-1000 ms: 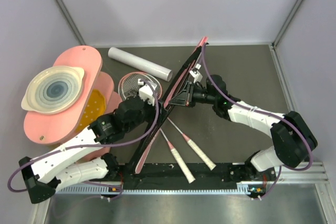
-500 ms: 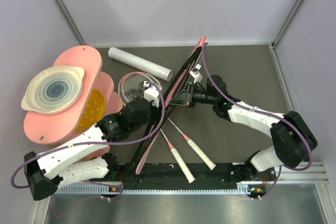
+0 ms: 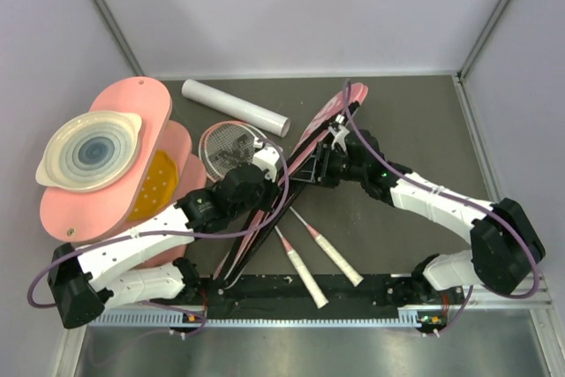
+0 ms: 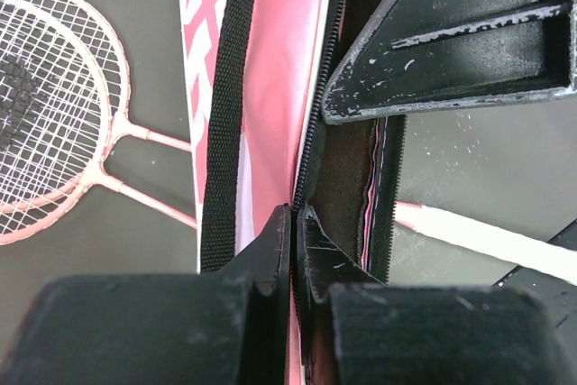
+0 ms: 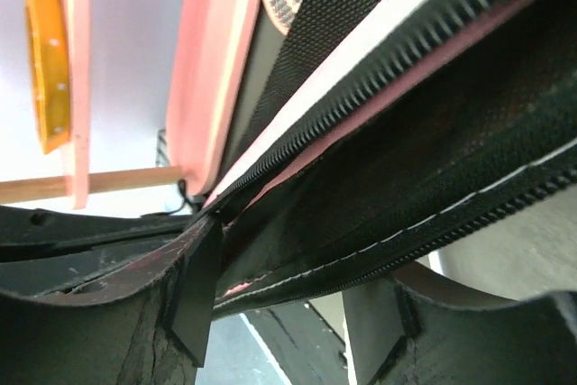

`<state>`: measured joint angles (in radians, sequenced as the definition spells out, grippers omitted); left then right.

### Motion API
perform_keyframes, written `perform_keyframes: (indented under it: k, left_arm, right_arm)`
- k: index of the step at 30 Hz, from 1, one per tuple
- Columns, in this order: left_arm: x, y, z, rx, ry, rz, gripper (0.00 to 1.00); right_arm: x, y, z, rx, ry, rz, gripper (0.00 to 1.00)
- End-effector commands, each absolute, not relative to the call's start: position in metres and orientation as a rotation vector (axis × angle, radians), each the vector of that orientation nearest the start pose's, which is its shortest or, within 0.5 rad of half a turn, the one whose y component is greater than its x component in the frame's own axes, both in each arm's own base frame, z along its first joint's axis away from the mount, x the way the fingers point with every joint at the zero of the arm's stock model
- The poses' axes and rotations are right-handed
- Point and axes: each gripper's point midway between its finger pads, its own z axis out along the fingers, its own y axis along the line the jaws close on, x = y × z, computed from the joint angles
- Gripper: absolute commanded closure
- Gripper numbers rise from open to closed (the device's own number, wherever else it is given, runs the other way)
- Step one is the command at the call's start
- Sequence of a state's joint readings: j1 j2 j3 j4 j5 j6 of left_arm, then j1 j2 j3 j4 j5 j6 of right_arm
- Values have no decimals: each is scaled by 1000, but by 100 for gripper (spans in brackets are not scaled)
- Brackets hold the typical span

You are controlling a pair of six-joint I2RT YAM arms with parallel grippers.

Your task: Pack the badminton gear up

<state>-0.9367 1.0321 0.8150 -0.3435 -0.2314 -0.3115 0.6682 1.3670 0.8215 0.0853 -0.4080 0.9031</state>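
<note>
Pinching the zipper edge of the pink bag (image 4: 270, 105), the left gripper (image 4: 294, 232) has its fingers pressed together on the fabric, with the bag running straight ahead of it. The right gripper (image 5: 288, 290) reaches in from the opposite side, its fingers opening at the bag's other zipper edge, the dark inside showing between the two edges. Two rackets (image 3: 231, 145) lie left of the left gripper, their handles (image 3: 318, 258) on the near side of both grippers, and the white tube (image 3: 235, 106) lies beyond.

Two rackets (image 3: 231, 146), one tube (image 3: 235, 106), one bag (image 3: 305, 152), seemingly.
</note>
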Motion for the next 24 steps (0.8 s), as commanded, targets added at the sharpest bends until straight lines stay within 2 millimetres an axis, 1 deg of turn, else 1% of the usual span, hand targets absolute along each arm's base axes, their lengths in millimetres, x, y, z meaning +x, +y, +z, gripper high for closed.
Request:
perform_keyframes:
  k: [1, 3, 4, 5, 8, 9, 10, 12, 13, 14, 15, 16, 17, 18, 20, 21, 22, 24]
  left_arm:
    - [217, -255, 205, 486, 2001, -590, 100]
    - [216, -258, 210, 486, 1975, -624, 100]
    - [215, -256, 212, 477, 1966, -633, 100]
    - [214, -257, 213, 473, 1963, -645, 100]
    - [211, -259, 220, 451, 1944, -690, 100]
    - [208, -261, 221, 442, 1946, -715, 100]
    - [208, -261, 221, 439, 1950, -721, 100]
    - [206, -262, 221, 433, 1950, -738, 100]
    - [205, -261, 217, 434, 1956, -735, 100]
    - [206, -260, 216, 431, 1958, -730, 100]
    - [208, -258, 212, 427, 1963, -711, 100]
    - [209, -257, 208, 422, 1971, -694, 100]
    - [211, -255, 205, 414, 1975, -678, 100]
    - [213, -254, 204, 410, 1977, -664, 100]
    - [217, -254, 198, 413, 1988, -629, 85]
    - [219, -254, 198, 410, 1989, -618, 80]
    - [222, -255, 197, 408, 1994, -606, 69]
    - [228, -255, 198, 397, 1991, -572, 61]
  right_arm:
    - [254, 310, 185, -37, 2267, 1162, 47]
    - [254, 312, 185, -39, 2270, 1153, 46]
    - [255, 311, 181, -29, 2286, 1133, 46]
    - [257, 312, 183, -17, 2283, 1123, 46]
    - [266, 302, 175, 85, 2297, 1040, 49]
    - [273, 297, 173, 159, 2286, 997, 50]
    - [277, 295, 174, 184, 2273, 983, 56]
    - [283, 294, 175, 195, 2251, 965, 64]
    - [285, 296, 179, 179, 2236, 977, 76]
    - [288, 302, 186, 159, 2213, 1003, 84]
    - [285, 306, 189, 127, 2215, 1023, 89]
    - [281, 311, 194, 99, 2212, 1040, 100]
    - [280, 317, 203, 76, 2199, 1059, 100]
    - [275, 321, 207, 47, 2198, 1078, 100]
    - [267, 330, 214, 27, 2197, 1120, 100]
    - [263, 335, 219, 26, 2192, 1169, 100]
    - [260, 338, 220, 26, 2191, 1191, 100]
    - [252, 343, 219, 25, 2199, 1223, 100]
